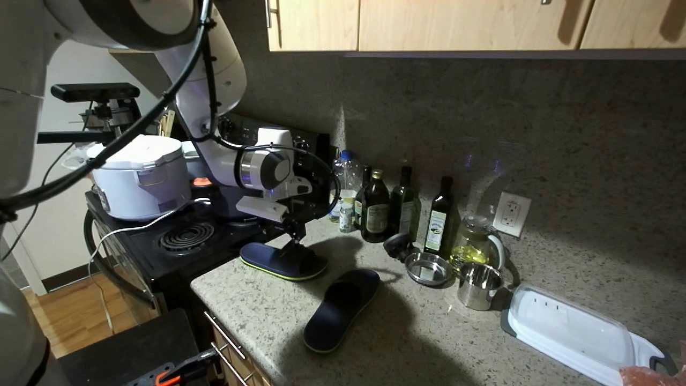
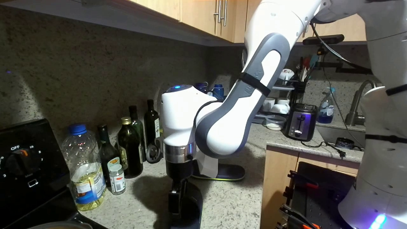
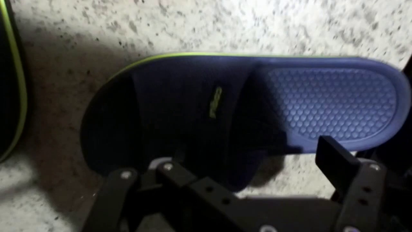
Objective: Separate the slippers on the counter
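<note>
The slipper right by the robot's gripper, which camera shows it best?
The wrist view: the slipper looks biggest there, seen from above, bumpy footbed and all. The gripper hides some of it in every view. In an exterior view the slipper looks smaller; in an exterior view the slipper runs off the bottom edge.

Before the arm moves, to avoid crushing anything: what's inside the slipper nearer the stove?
In the wrist view, the slipper shows textured footbed behind its strap; what's beneath that strap is covered, so I cannot tell.
</note>
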`<state>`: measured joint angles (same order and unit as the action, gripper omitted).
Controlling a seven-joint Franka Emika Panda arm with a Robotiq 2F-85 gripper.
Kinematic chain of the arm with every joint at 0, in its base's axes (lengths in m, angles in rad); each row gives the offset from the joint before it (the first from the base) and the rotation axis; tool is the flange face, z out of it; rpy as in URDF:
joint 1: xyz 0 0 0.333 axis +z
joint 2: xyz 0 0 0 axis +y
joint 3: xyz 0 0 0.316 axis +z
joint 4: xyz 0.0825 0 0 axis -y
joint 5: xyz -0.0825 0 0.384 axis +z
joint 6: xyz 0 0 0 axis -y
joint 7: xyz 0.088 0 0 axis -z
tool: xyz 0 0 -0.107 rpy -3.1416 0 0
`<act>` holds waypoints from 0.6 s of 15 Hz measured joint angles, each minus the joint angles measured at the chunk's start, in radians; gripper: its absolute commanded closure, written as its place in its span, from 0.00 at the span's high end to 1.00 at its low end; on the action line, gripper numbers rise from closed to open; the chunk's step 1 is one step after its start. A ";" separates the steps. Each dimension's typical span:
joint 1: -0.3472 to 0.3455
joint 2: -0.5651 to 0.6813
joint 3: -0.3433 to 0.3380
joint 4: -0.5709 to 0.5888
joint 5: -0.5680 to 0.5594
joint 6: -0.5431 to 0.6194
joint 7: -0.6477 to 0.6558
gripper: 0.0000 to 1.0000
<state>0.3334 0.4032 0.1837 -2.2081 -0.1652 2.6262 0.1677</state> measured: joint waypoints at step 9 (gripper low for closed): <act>0.256 0.046 -0.306 0.002 -0.274 0.175 0.414 0.74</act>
<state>0.5892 0.4491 -0.1223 -2.2066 -0.4388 2.8016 0.5821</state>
